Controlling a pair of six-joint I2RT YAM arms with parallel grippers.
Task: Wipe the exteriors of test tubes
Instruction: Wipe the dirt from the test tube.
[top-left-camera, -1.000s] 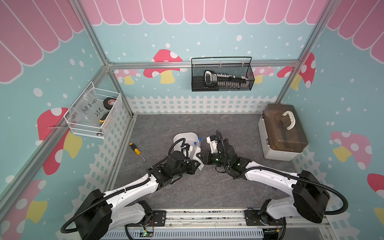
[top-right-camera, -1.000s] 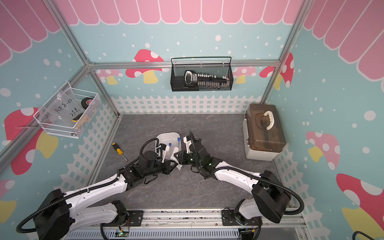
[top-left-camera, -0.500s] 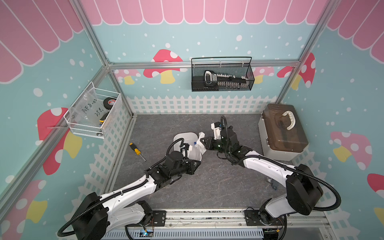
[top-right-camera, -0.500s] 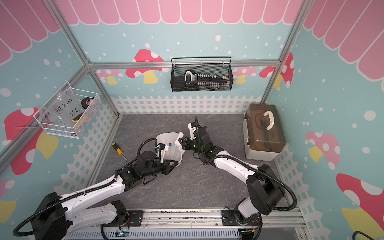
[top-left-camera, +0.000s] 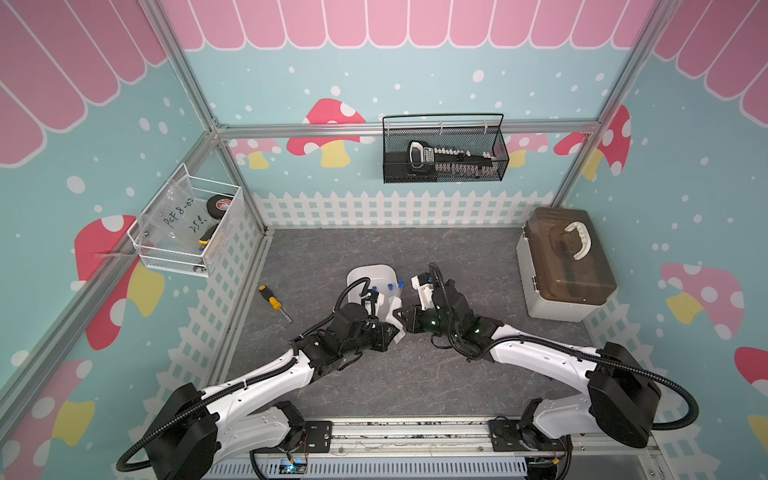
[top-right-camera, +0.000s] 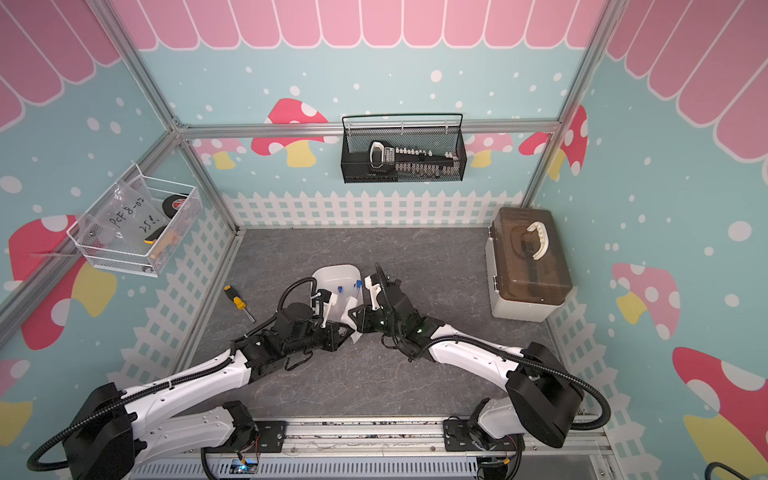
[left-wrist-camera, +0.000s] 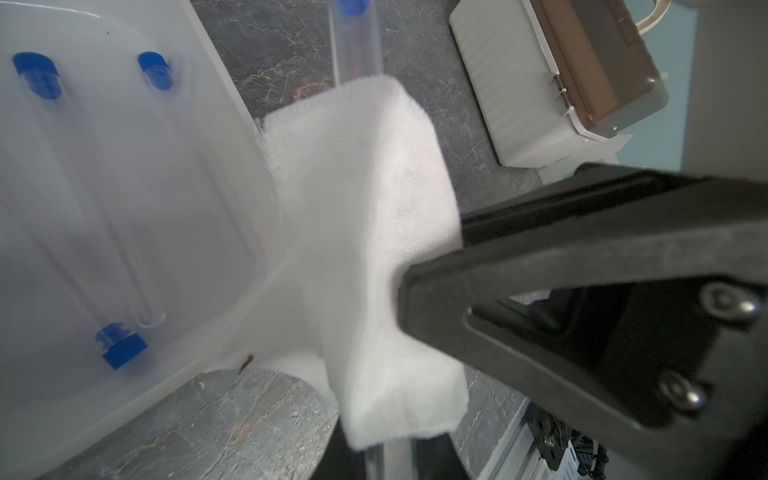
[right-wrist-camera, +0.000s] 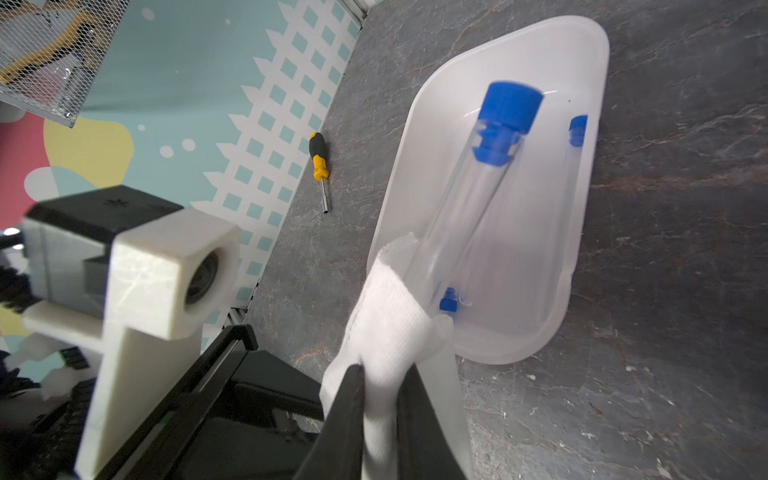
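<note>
A clear test tube (right-wrist-camera: 469, 199) with a blue cap (right-wrist-camera: 508, 112) is held over the near end of the white tray (top-left-camera: 368, 272). My left gripper (left-wrist-camera: 390, 457) is shut on its closed end. A white cloth (left-wrist-camera: 365, 216) is wrapped round the tube's lower half, and my right gripper (right-wrist-camera: 380, 399) is shut on that cloth. In both top views the two grippers meet nose to nose at the cloth (top-left-camera: 394, 319) (top-right-camera: 351, 323). Three more capped tubes (left-wrist-camera: 95, 195) lie in the tray.
A yellow-and-black screwdriver (top-left-camera: 274, 302) lies on the grey floor left of the tray. A brown-lidded box (top-left-camera: 565, 266) stands at the right. A black mesh basket (top-left-camera: 444, 153) hangs on the back wall, a white wire basket (top-left-camera: 187, 228) on the left wall.
My right gripper slid the cloth along the tube toward the cap end, then came back toward the left gripper. The left gripper kept its hold and barely moved.
</note>
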